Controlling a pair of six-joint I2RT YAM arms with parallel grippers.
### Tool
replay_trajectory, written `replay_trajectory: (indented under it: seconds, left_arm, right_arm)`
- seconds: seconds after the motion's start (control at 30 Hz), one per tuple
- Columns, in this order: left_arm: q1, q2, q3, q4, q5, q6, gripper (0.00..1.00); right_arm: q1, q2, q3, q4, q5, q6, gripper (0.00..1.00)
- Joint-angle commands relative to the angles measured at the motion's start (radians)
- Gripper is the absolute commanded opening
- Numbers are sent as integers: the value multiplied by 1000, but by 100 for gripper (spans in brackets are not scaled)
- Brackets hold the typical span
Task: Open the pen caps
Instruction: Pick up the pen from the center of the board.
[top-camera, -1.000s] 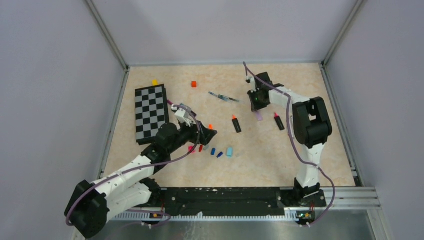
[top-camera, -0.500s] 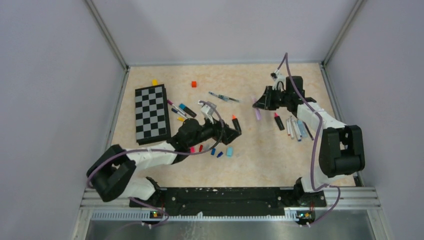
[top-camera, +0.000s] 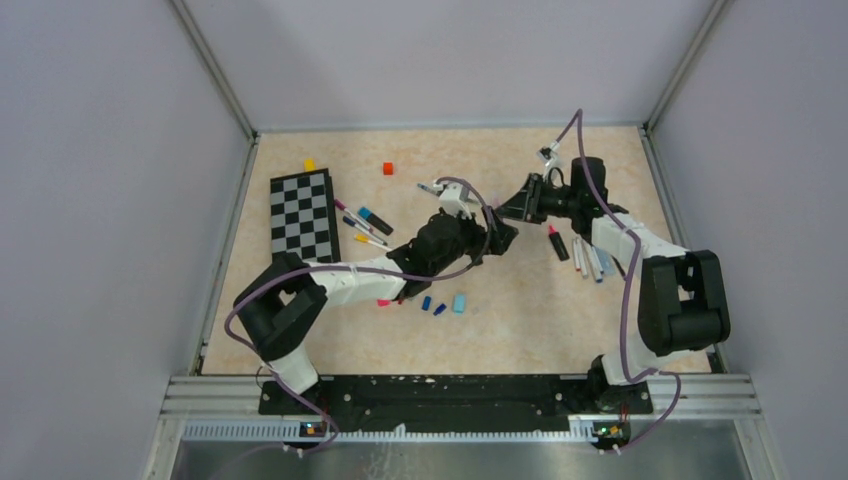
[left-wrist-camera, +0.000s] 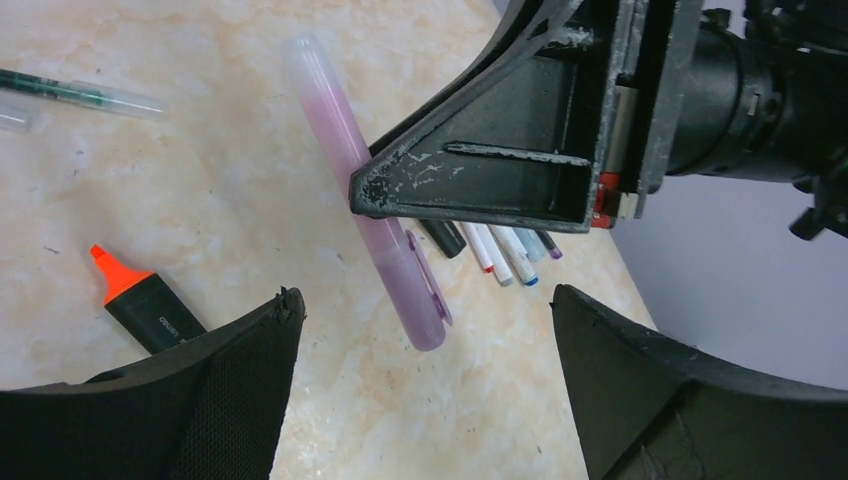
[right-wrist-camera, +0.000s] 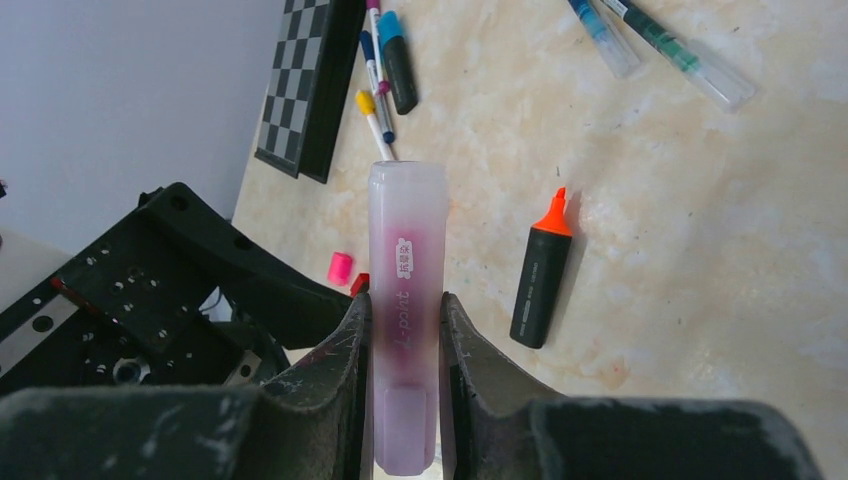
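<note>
In wrist view, the right gripper (right-wrist-camera: 405, 315) clamps a purple highlighter (right-wrist-camera: 407, 220).

Grippers met at mid-table, pens spread around them.
The right gripper (top-camera: 512, 209) clamped a highlighter (right-wrist-camera: 405, 300); the left gripper (top-camera: 504, 238) had its wide-spread jaws either side of one end of it, not touching. A second highlighter (left-wrist-camera: 150, 310) lay on the table (top-camera: 520, 335) close by. The checkerboard (top-camera: 303, 226) lay far left, one cube (top-camera: 309, 164) behind it, a second cube (top-camera: 387, 168) further right, a cluster of pens (top-camera: 365, 225) just beside its right edge. Loose caps (top-camera: 459, 302) lay on the near side of the left arm (top-camera: 340, 280); a row of pens (top-camera: 592, 262) lay partly under the right arm (top-camera: 622, 236).
</note>
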Motion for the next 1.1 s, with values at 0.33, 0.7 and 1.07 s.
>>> replay_trajectory:
  seconds: [0.33, 0.7, 1.07]
  left_arm:
    - [-31, 114, 225, -263, -180, -13, 72]
    - [-25, 118, 234, -284, -131, 34, 2]
    - [100, -114, -70, -85, 260, 175, 0]
  right_arm:
    - [22, -3, 5, 65, -41, 32, 0]
    - [33, -2, 15, 48, -57, -13, 0]
    - [2, -38, 130, -275, -430, -546, 54]
